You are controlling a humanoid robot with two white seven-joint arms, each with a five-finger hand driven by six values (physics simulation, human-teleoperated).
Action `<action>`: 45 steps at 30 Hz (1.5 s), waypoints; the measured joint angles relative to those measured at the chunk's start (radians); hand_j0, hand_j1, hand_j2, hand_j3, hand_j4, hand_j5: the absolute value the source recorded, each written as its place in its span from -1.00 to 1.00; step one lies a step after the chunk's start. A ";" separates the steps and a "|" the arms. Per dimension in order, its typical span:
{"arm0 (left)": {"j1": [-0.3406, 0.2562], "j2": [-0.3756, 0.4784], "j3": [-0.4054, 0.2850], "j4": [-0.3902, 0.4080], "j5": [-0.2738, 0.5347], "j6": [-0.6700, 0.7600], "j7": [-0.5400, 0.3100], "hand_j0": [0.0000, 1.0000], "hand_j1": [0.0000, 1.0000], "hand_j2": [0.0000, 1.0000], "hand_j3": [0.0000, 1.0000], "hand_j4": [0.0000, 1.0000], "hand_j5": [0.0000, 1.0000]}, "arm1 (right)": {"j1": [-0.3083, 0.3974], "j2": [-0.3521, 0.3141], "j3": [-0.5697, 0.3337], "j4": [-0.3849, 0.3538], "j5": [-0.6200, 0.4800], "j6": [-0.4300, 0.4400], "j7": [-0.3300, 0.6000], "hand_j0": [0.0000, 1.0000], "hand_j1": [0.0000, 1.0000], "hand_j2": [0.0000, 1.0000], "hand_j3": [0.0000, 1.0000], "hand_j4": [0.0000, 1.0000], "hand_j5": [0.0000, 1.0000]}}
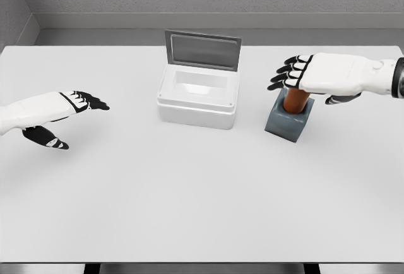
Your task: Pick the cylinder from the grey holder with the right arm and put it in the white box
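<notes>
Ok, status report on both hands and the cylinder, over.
Right hand open above brown cylinder, no grasp. Cylinder upright in grey holder. Left hand open. White lidded box open.

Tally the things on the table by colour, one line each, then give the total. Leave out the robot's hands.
White: 1, the open box
Grey: 1, the holder
Brown-orange: 1, the cylinder standing in the holder
Total: 3
</notes>
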 measured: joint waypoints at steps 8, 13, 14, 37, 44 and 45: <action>0.000 0.000 0.000 0.000 0.000 0.000 0.000 1.00 1.00 1.00 1.00 1.00 1.00 | 0.000 0.021 0.005 0.020 0.030 0.000 0.000 1.00 1.00 1.00 1.00 1.00 1.00; 0.000 0.000 0.000 -0.003 0.000 0.000 0.000 1.00 1.00 1.00 1.00 1.00 1.00 | -0.005 0.024 0.006 0.031 0.040 0.000 0.000 1.00 1.00 1.00 1.00 1.00 1.00; 0.000 0.000 0.000 -0.004 0.000 0.000 0.000 1.00 1.00 1.00 1.00 1.00 1.00 | -0.006 0.024 0.006 0.035 0.041 0.000 0.000 1.00 1.00 1.00 1.00 1.00 1.00; 0.002 -0.001 0.000 -0.004 0.000 0.000 -0.001 1.00 1.00 1.00 1.00 1.00 1.00 | -0.017 0.062 0.037 0.080 0.066 0.000 0.000 0.31 0.31 0.31 0.31 0.31 0.31; 0.002 -0.001 0.000 -0.004 0.000 0.000 -0.001 1.00 1.00 1.00 1.00 1.00 1.00 | -0.020 0.062 0.039 0.080 0.065 0.000 0.000 -0.38 -0.38 -0.38 -0.38 -0.38 -0.38; 0.002 -0.001 0.000 -0.004 0.000 0.000 -0.001 1.00 1.00 1.00 1.00 1.00 1.00 | -0.021 0.062 0.039 0.080 0.066 0.000 0.000 -0.47 -0.47 -0.47 -0.47 -0.47 -0.47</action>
